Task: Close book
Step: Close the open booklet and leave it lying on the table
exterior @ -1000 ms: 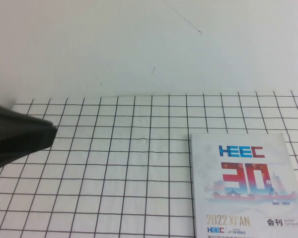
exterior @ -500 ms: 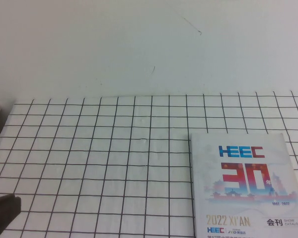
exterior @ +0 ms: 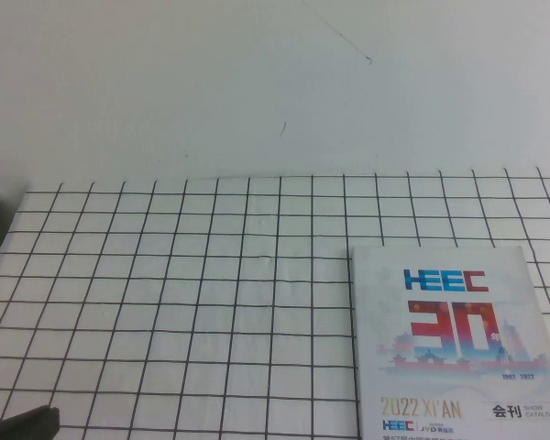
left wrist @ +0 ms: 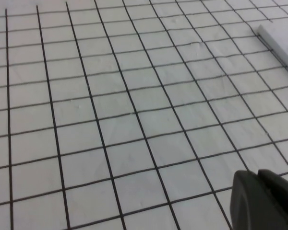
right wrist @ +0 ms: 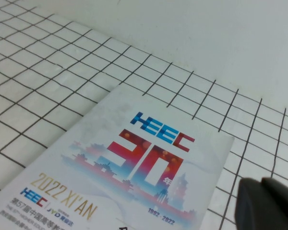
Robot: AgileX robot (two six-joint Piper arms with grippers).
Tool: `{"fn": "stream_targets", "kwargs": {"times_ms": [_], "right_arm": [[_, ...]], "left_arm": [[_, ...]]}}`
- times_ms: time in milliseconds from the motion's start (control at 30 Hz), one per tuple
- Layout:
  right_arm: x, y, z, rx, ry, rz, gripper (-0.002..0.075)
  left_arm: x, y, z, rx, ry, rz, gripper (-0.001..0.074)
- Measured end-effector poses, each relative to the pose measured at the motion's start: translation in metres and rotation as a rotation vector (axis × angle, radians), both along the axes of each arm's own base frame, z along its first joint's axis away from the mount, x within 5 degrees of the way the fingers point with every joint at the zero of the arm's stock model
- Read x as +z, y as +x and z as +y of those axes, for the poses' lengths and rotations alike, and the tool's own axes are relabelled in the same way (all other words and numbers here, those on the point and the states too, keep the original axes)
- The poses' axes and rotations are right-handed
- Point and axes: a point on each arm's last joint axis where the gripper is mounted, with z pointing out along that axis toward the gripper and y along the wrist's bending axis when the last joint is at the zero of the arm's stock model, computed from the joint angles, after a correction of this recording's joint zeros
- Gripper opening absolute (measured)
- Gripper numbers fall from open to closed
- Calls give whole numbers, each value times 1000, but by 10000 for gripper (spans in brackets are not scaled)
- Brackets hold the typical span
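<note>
A plain white wall stood behind a table covered by a white cloth ruled in black squares.

In the high view, the book lay flat on the near right part of the cloth, its printed cover facing up and no pages showing, so it looked to be closed. Its long axis ran from the robot's side towards the wall, and the straight left edge, probably the spine, faced the open middle of the table. Only a dark sliver of the left gripper showed, low at the near left corner and well apart from the book. The right gripper was not in this view.

In the left wrist view, the left gripper appeared only as a dark edge over bare cloth. I could not tell whether it was released or clenched. One thick white corner of the book showed some way off, with empty squares between.

In the right wrist view, the right gripper was likewise a dark edge, its state impossible to tell, but it hung over bare cloth just beside the book, holding nothing visible. The right arm was clearly the nearer one, so any pressing or checking of the cover would likely fall to it.
</note>
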Motion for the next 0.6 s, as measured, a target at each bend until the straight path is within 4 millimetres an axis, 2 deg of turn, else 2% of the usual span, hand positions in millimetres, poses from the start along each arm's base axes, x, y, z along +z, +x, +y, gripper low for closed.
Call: {"fn": "stream_targets", "kwargs": {"times_ms": [267, 600], "right_arm": [[-5, 3, -1, 2, -63, -51, -3], [-5, 3, -2, 2, -65, -52, -3]], "left_arm": [[-21, 0, 4, -5, 110, -4, -4], [-28, -3, 4, -16, 126, 26, -4]]}}
